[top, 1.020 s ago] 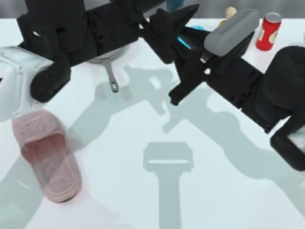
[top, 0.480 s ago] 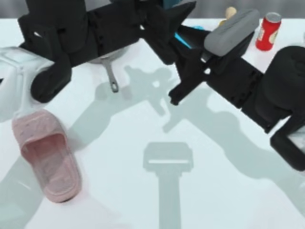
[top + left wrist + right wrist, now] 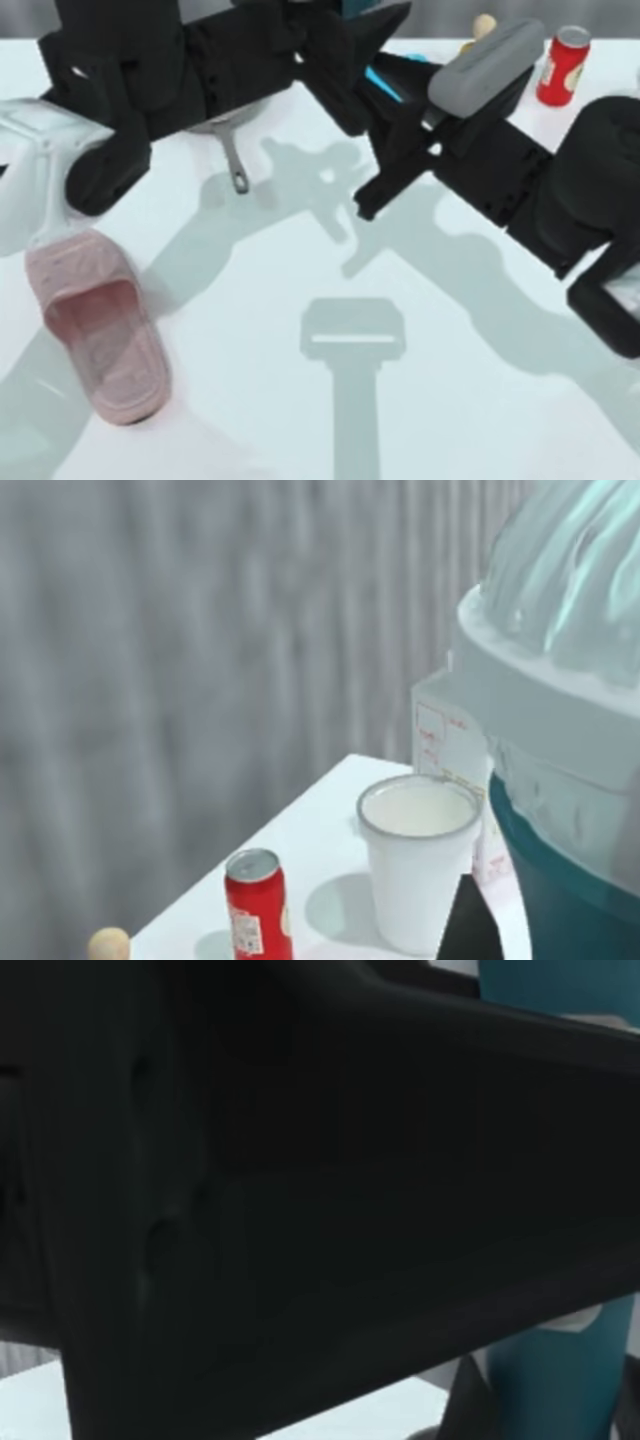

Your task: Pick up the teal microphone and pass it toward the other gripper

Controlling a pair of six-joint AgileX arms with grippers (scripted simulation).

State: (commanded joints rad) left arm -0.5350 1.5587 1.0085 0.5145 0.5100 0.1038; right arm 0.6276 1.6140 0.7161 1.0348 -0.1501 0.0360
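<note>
**A:** Spotted the teal microphone [image 3: 575, 910] yet?

**B:** Yes. Hung upright in the air, well left of the red can [image 3: 562, 65], at the meeting of the left hand [image 3: 375, 35] and the right hand [image 3: 410, 85] over the far side of the table [image 3: 450, 400].

**A:** Pinched by which?

**B:** Could not tell. Could not make out either hand as spread or pressed together. Saw only black crowding black from above, and got a dark right wrist view.

**A:** Best way through the handover, then?

**B:** Probably called for a slow, level carry toward the all-black left hand, with the handle kept upright and offered below the silver head. Looked wise to hold firm until gripped on the other side. Otherwise risked a drop onto the table.

**A:** And round about?

**B:** Starting at the can: found a small tan ball [image 3: 484, 24] just beside it, a white cup [image 3: 420, 870] near it, and a white carton [image 3: 440, 730] a little beyond. Farther left of the can, noted a bright-blue box [image 3: 384, 86] under the arms, then a grey pan [image 3: 234, 165] well apart. Farthest of all from the can, saw a pink slipper [image 3: 100, 330].

**A:** Anything in the way?

**B:** Judged nothing on the table to be in the path, with the pass made in the air. Took the crossed arms themselves for the real obstacle.
</note>
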